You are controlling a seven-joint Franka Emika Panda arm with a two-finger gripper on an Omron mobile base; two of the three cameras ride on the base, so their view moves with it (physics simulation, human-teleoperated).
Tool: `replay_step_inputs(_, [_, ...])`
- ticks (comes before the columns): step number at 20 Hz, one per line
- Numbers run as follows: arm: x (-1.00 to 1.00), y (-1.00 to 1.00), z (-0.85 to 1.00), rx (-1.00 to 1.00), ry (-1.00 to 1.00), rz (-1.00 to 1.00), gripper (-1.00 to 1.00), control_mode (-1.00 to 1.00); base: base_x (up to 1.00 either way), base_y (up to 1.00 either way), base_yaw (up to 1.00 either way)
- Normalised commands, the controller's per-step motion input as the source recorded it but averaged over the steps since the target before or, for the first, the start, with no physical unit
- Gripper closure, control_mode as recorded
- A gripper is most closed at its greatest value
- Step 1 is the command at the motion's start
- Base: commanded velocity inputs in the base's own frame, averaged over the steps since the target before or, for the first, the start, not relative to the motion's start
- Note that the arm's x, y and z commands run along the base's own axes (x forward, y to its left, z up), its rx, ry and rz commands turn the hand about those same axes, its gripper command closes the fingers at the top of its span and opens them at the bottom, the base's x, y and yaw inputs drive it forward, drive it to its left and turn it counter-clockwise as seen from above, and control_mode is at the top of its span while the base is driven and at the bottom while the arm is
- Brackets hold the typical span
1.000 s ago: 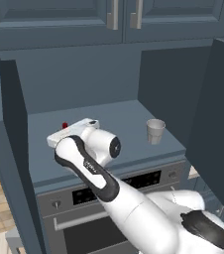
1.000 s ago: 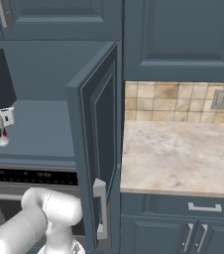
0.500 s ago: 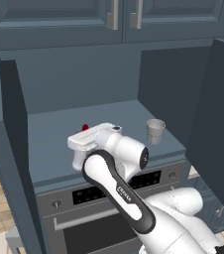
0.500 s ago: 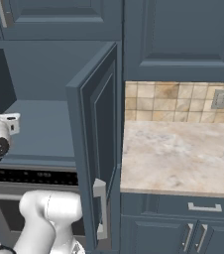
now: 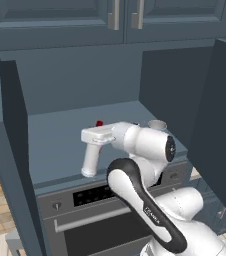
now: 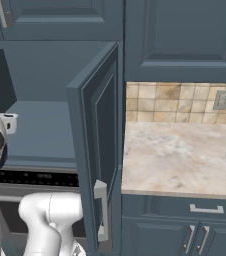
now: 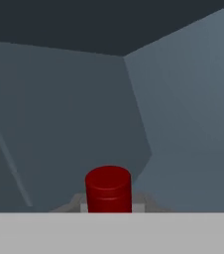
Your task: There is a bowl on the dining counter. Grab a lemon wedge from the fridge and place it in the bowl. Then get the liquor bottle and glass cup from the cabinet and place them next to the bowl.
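- Claw [image 7: 108, 205] of mine stands inside the open cabinet [image 5: 80, 85], low over the cabinet shelf [image 5: 55, 142], and its fingers seem pressed together on the neck of the liquor bottle [image 7: 108, 187]. I see the red cap just above and between them, so I judge that I am pinching the bottle.
- From the left base view the same red cap peeps up behind my white hand. The body of the bottle shows below my hand, but I cannot tell if it rests on the shelf or is lifted from it.
- The glass cup [image 5: 156, 123] stands on the same shelf, to the right of the bottle and near it, half behind my arm. It is upright and nothing touches it, so I judge this part as not yet begun.
- Whether the lemon wedge lies in the bowl I cannot tell from these views. As I am at the cabinet now, I suppose that part is done, but this is only a guess.
- The cabinet door [image 6: 97, 135] stands wide open on the right, and beyond it is a marble worktop [image 6: 185, 155].
- What is left, as I judge it:
  - bring the bottle out past the door and carry it to the dining worktop, beside the bowl;
  - come back for the cup and set it there too.
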Motion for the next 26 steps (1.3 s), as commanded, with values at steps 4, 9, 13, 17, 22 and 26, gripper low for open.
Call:
replay_step_inputs(4, [-1.00, -0.17, 0.31, 0.02, 0.00, 0.00, 1.00, -1.00, 0.00, 0.00, 0.00])
replay_step_inputs(9, [-0.89, -0.32, 0.52, 0.07, 0.00, -0.04, 1.00, -1.00, 0.00, 0.00, 0.00])
replay_step_inputs(13, [-0.73, -0.37, 0.58, 0.07, 0.00, -0.06, 1.00, -1.00, 0.00, 0.00, 0.00])
replay_step_inputs(17, [-0.58, -0.34, 0.44, 0.06, 0.00, -0.05, 1.00, -1.00, 0.00, 0.00, 0.00])
replay_step_inputs(22, [-0.55, -0.29, 0.25, 0.03, 0.00, -0.06, 1.00, -1.00, 0.00, 0.00, 0.00])
replay_step_inputs(26, [-0.38, -0.29, 0.19, 0.04, 0.00, -0.02, 1.00, -1.00, 0.00, 0.00, 0.00])
